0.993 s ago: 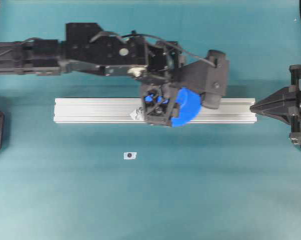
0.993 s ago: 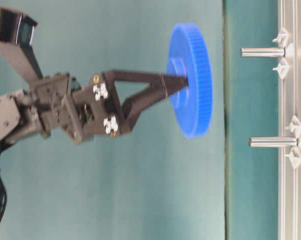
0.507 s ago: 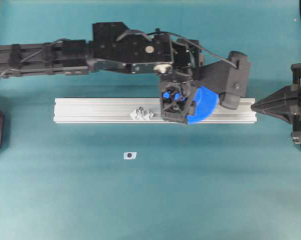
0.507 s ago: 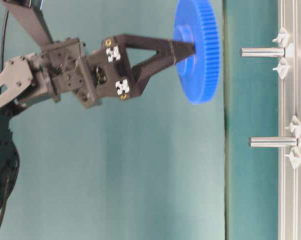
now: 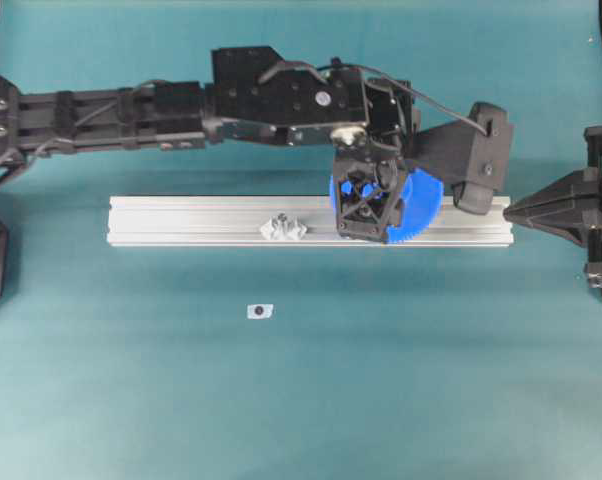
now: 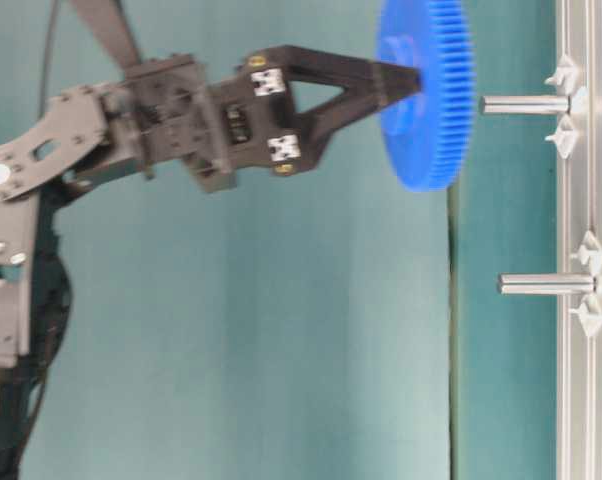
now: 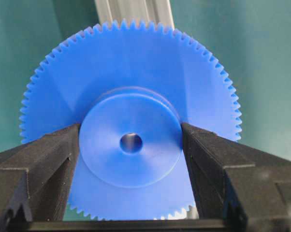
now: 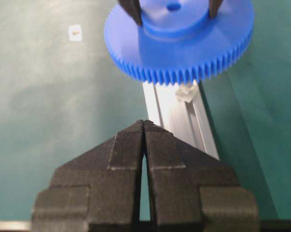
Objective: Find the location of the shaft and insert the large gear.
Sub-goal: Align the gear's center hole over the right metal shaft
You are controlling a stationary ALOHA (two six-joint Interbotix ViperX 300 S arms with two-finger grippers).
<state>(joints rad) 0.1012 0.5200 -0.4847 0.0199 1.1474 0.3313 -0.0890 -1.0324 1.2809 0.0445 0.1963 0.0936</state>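
I see the large gear (image 7: 131, 140), a flat bright blue toothed plastic disc, gripped by its raised round hub between the left gripper (image 7: 131, 145) fingers. It hangs above the silver aluminium rail (image 5: 181, 220), clear of it, facing the upper of two metal pegs in the table-level view, the shaft (image 6: 526, 104); whether hole and peg line up I can't quite tell from here. The second peg (image 6: 546, 284) stands further along. My right gripper (image 8: 144, 126) sits pinched closed at the rail's end, holding nothing.
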